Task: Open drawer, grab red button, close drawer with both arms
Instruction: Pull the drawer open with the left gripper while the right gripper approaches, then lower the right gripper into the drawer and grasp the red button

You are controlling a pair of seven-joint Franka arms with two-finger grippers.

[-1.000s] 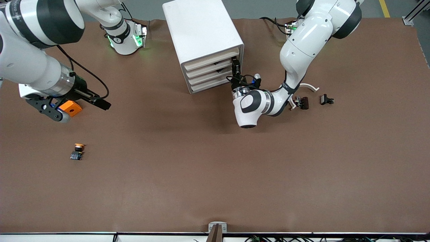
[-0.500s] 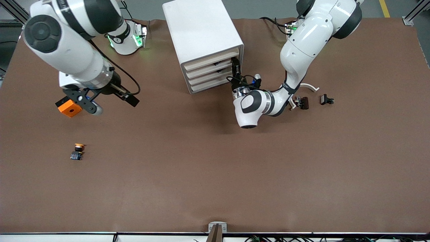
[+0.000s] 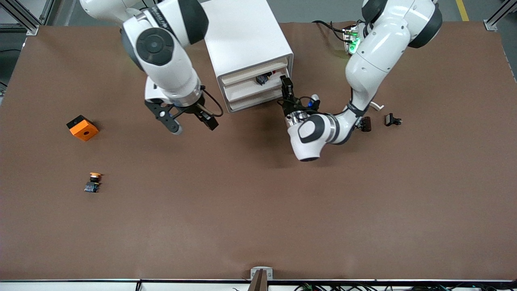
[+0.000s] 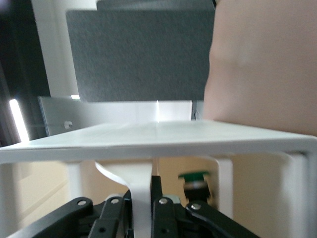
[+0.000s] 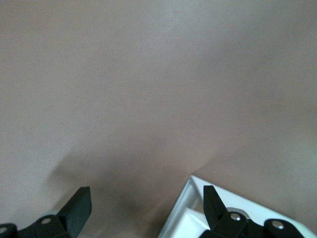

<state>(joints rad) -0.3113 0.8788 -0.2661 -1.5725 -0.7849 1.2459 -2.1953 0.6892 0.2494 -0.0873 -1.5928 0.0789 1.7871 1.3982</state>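
The white cabinet stands at the robots' edge of the table. Its second drawer is pulled out a little. A small dark button with a red bit beside it lies inside. My left gripper is shut on the drawer's white handle tab; it also shows in the left wrist view. A dark, green-topped part sits inside the cabinet by the tab. My right gripper is open and empty over the table beside the cabinet's corner; it also shows in the right wrist view.
An orange cube with a hole and a yellow-capped button lie toward the right arm's end. Two small black parts and a white curved piece lie toward the left arm's end.
My right arm swung from over the orange cube to beside the cabinet; the cube stays on the table. My left gripper drew the drawer out a little, uncovering the button.
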